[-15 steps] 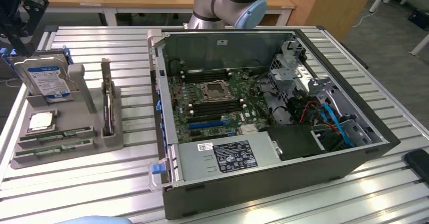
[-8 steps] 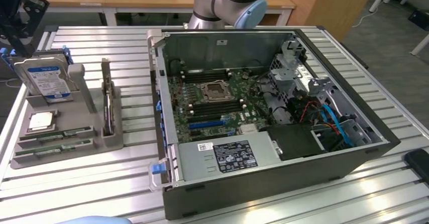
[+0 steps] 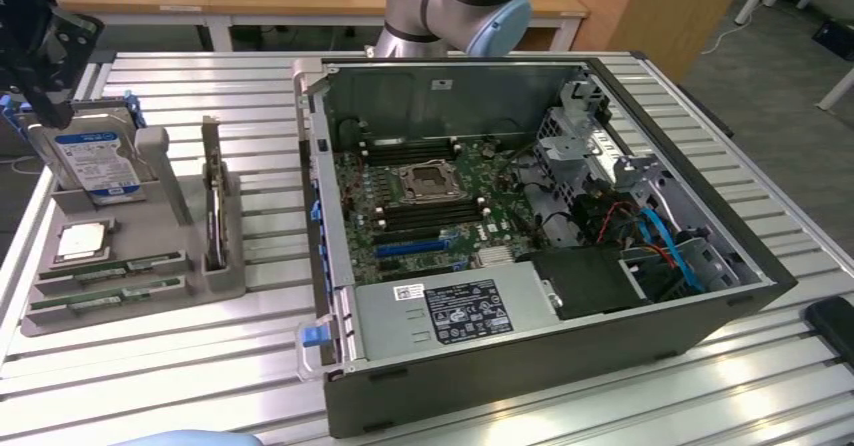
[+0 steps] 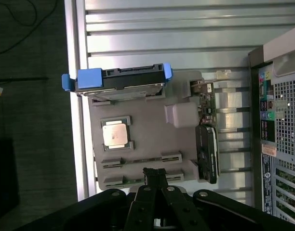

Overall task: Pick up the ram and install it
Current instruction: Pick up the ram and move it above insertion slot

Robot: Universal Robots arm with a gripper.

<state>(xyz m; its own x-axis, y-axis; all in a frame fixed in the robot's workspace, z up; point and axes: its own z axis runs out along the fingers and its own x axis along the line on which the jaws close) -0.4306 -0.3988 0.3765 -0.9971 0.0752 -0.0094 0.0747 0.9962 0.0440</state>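
Two green ram sticks (image 3: 114,266) lie side by side in slots at the near end of the grey tray (image 3: 200,281). In the wrist view the ram sticks (image 4: 138,160) sit just beyond my fingertips. My gripper (image 4: 154,172) is shut with nothing between its fingers and hangs high over that end of the tray (image 4: 147,134). In the exterior view the gripper (image 3: 54,106) is the dark shape at the far left, above the tray. An open computer case (image 3: 534,216) lies beside the tray, its motherboard's long memory slots (image 3: 427,216) exposed.
The tray also holds an upright hard drive (image 3: 100,161) with blue rails, a square silver processor chip (image 3: 83,241) and a card standing on edge (image 3: 211,196). Everything rests on a slatted metal table (image 3: 240,366). The arm's base (image 3: 454,6) stands behind the case.
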